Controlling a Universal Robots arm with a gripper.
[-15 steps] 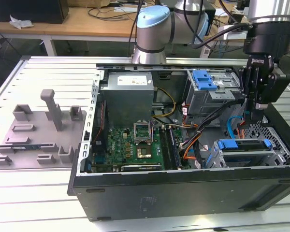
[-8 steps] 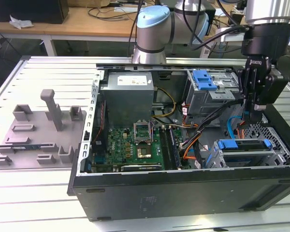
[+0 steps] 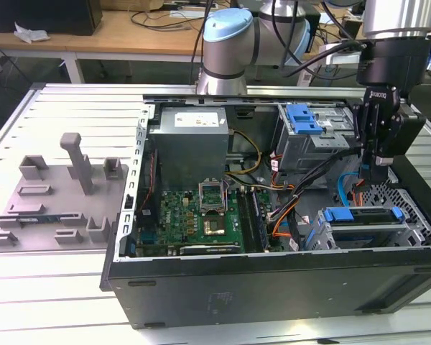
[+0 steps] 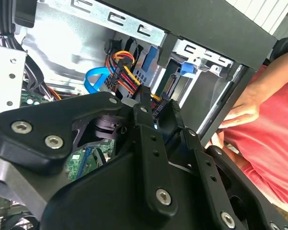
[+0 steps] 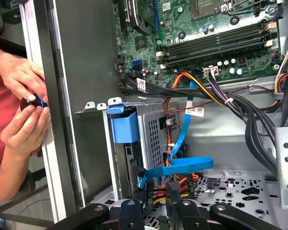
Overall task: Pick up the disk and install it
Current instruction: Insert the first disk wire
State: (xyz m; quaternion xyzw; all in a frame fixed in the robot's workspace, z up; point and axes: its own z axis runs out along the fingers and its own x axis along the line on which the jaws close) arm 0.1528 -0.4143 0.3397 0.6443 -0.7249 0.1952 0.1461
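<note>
So here's where we're at. In the exterior view the gripper [image 3: 378, 178] hangs down inside the open computer case [image 3: 273, 287], at the right of the frame. The disk [image 3: 363, 214] is just below it in the frame and a touch toward the exterior view's left, in the case's lower right corner. That's the 1 relation that matters here, because the disk lies off to the side and not right under the tool. Its long axis runs left to right across the frame, parallel to the case's near black wall. The blue carrier strip faces up, and the gripper is behind the right half of that strip. To us the disk looks seated on edge in its bay, so we'd guess it's already slotted in, though we can't see how deep. There's only 1 arm, so no question of which is nearer. The gripper is partly closed. Both wrist views show it crowded by a blue cable [image 5: 182, 167] and a red-and-yellow wire bundle [image 4: 122, 69]. The other drive cage [image 3: 305, 118], with its blue latch, sits further up the frame, apart from all this. A person's hand [image 5: 21, 76] is outside the case wall.
</note>
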